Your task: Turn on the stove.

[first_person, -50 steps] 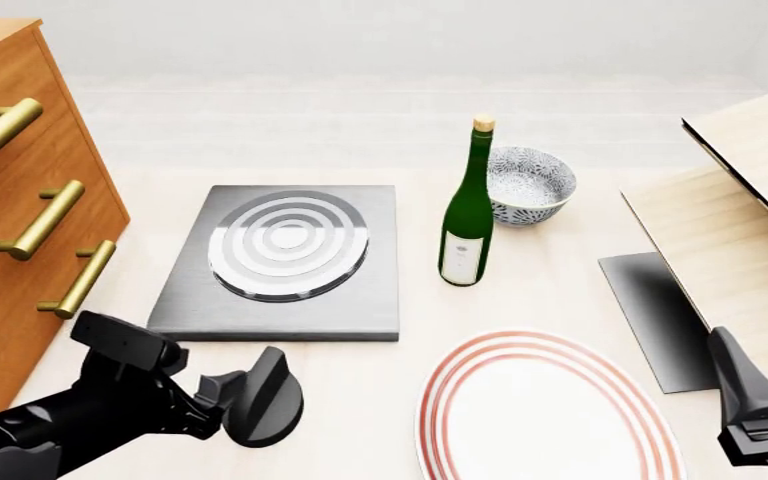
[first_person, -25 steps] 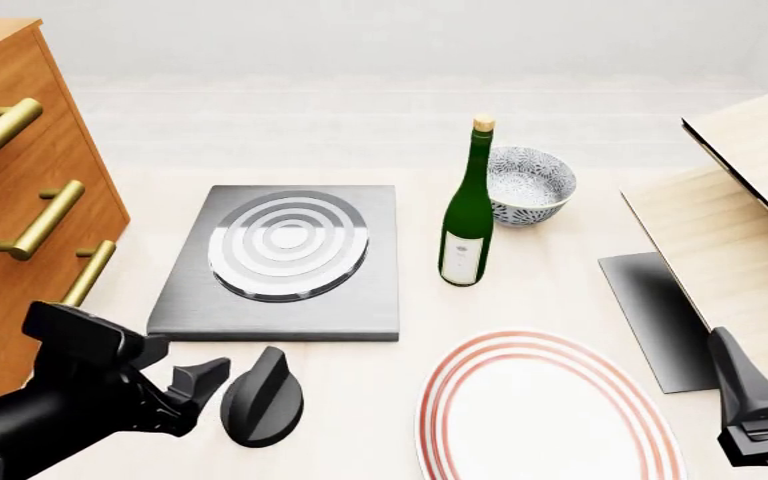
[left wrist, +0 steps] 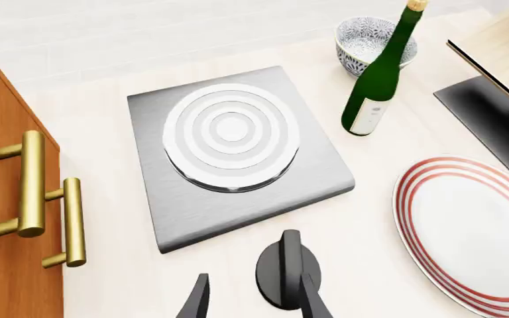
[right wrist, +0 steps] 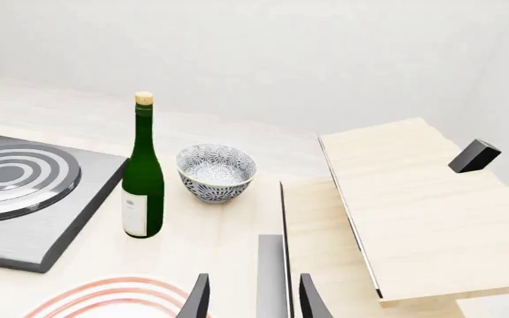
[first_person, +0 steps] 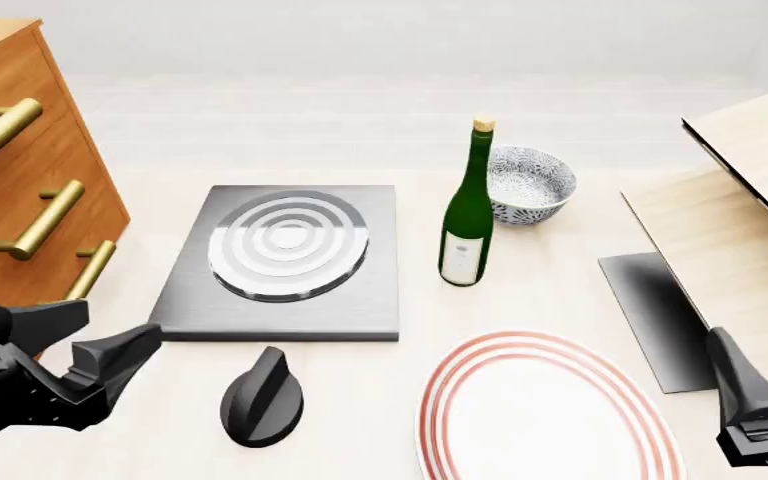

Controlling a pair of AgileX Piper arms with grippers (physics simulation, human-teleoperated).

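The stove (first_person: 373, 300) is a dark grey square slab with silver-and-black burner rings, left of the table's middle; the left wrist view shows the same stove (left wrist: 162, 218). Its black ridged knob (first_person: 261, 398) stands on the table just in front of the slab. My left gripper (first_person: 101, 340) is open, low at the left, clearly apart from the knob. Seen from the left wrist, the knob (left wrist: 285, 268) sits just ahead of the open left gripper (left wrist: 254, 301), close to one finger. My right gripper (first_person: 747, 405) rests at the lower right, open with nothing in it (right wrist: 252, 298).
A wooden drawer cabinet (first_person: 24, 200) with brass handles lines the left side. A green wine bottle (first_person: 466, 215) and a patterned bowl (first_person: 528, 185) stand right of the stove. A white plate with red rings (first_person: 544, 410), a dark flat panel (first_person: 651, 310) and wooden boards (first_person: 744, 220) fill the right.
My left gripper, which was around the knob a second ago, has let go and drawn back to the left and up. The knob stays put. The right arm is still.
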